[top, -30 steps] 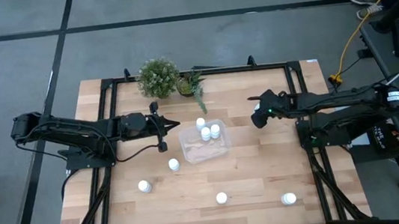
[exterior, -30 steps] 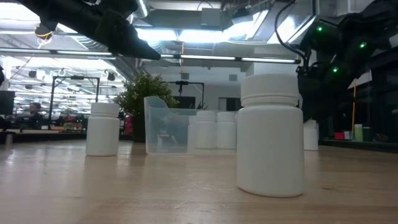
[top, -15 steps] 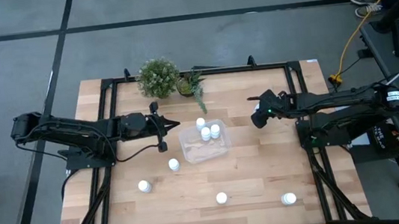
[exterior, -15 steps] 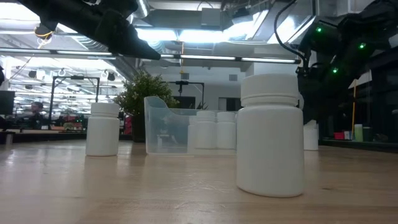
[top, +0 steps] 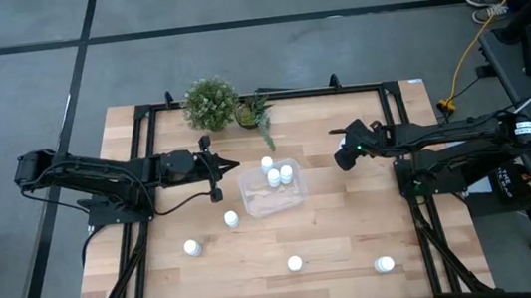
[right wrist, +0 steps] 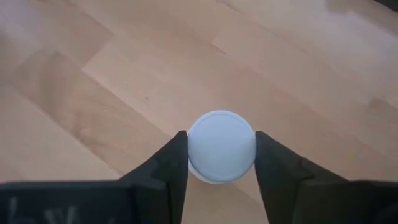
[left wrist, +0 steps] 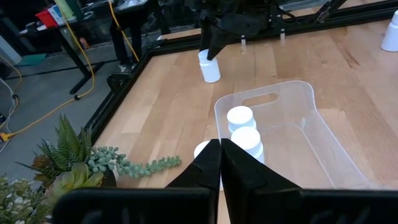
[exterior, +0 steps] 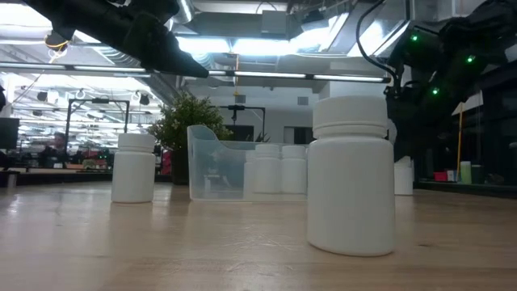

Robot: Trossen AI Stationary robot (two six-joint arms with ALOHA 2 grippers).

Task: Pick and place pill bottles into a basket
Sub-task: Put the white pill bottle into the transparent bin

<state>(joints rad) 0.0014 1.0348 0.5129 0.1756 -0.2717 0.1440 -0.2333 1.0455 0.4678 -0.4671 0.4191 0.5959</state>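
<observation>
The clear tray (top: 272, 190) lies mid-table with two white pill bottles (top: 280, 175) standing in it; a third (top: 267, 164) stands just outside its far side. Several more bottles stand on the near table (top: 231, 218) (top: 192, 248) (top: 295, 263) (top: 385, 264). My left gripper (top: 236, 165) is shut and empty, above the table left of the tray; its wrist view (left wrist: 220, 144) looks over the tray (left wrist: 323, 124). My right gripper (top: 340, 158) is right of the tray, shut on a bottle (right wrist: 221, 146) that it hides in the high view. My right gripper pinches the bottle's round white cap (right wrist: 194, 149) between its two fingers, one on each side. The fingers come from above, pointing down. The bottle stands upright with its base on the table, as the left wrist view (left wrist: 209, 66) shows.
Two potted plants (top: 210, 102) (top: 253, 113) stand at the table's far edge, behind the tray. A black frame rail (top: 269, 94) runs around the table. In the low view one bottle (exterior: 351, 174) stands close to the camera, another (exterior: 133, 166) left of the tray (exterior: 218, 166).
</observation>
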